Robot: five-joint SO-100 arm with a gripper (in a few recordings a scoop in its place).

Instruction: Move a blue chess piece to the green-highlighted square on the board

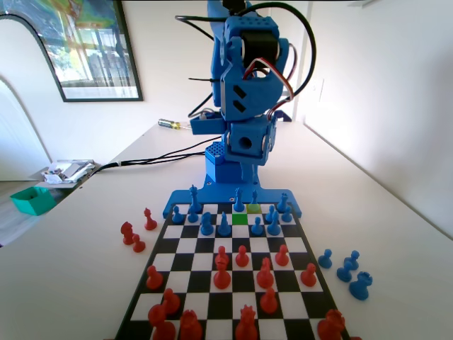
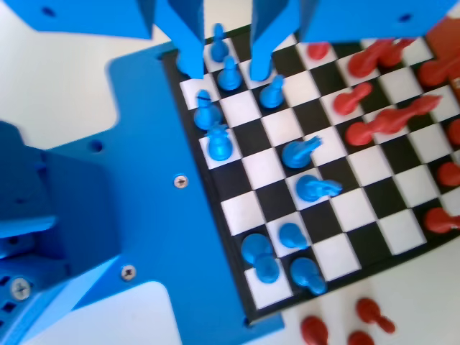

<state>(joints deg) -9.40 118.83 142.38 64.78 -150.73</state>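
Red pieces fill the near board; beyond them lies the green-highlighted square. My arm folds upright at the far end. My gripper hangs open, empty, straddling a blue chess piece.

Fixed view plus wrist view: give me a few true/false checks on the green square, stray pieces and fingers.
1. The green square is empty. True.
2. Blue pieces stand off the board, on its right in the fixed view. True.
3. The fingers are shut on a blue piece. False: in the wrist view they stand apart and hold nothing.
4. Stray red pieces stand right of the board. False: they stand on its left in the fixed view.
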